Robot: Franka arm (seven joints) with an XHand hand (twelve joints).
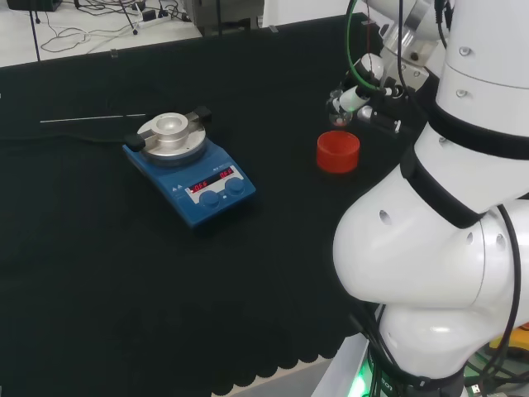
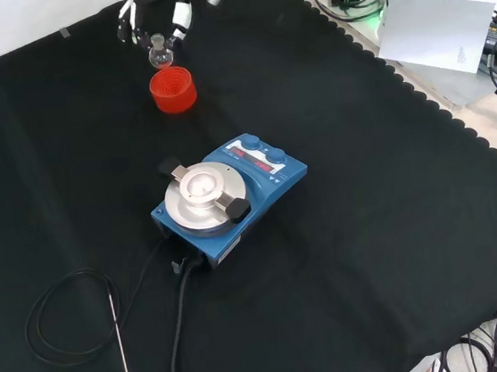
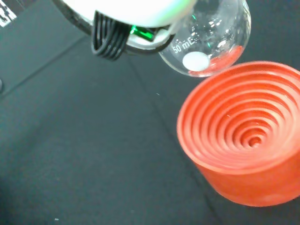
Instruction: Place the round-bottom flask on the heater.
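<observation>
Robot hand: grasping the round-bottom flask, lifted just above its red ribbed stand.
Next: carry it to the heater, well apart.

the hand has the round-bottom flask up off the red ribbed stand, glass clear of the rim in the wrist view. between the stand and the heater it's bare black cloth, open lane in the front view. on the heater's silver top plate, two black clamp blocks sit at opposite edges, the dished middle open between them. the heater's black cable and a thin rod lie on the near side in the front view, well away from that lane.
</observation>
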